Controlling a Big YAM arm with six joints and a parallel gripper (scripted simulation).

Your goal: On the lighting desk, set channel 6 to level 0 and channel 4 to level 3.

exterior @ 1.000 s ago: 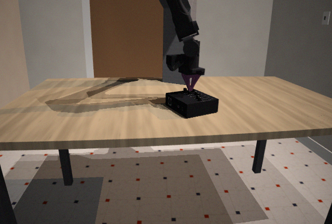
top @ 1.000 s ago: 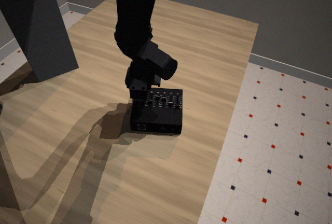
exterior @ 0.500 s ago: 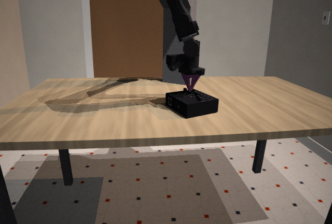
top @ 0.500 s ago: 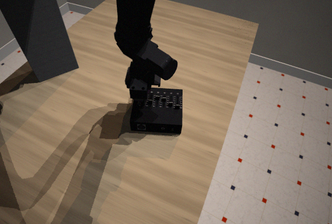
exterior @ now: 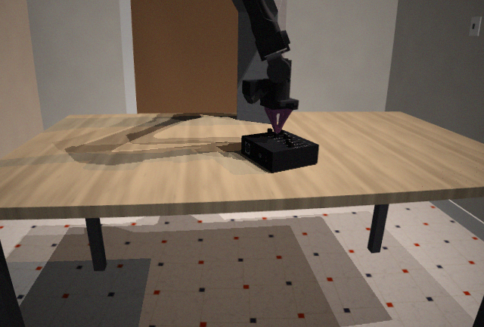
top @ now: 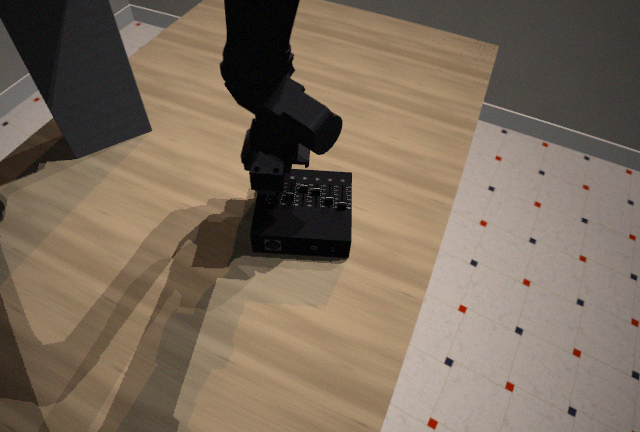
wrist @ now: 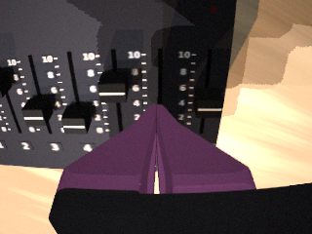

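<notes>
The black lighting desk (top: 310,228) (exterior: 293,159) (wrist: 54,29) lies level on the table. My gripper (exterior: 277,132) (wrist: 156,115) is shut and empty, its purple fingertips over the channel 6 slot (wrist: 160,73), around the level 4 mark. The upper part of that slot shows no cap; the channel 6 cap is hidden behind the fingers. The channel 4 cap (wrist: 75,117) stands low, its line near level 1. In the top view the fingertips are hidden by the arm.
The channel 5 cap (wrist: 113,85) is left of the fingertips near level 5; the channel 7 cap (wrist: 210,101) is right, near 3. The channel 3 cap (wrist: 38,111) is near 2. The channel 2 cap (wrist: 4,82) is at the left edge. A dark column (top: 105,86) stands at the table's far left.
</notes>
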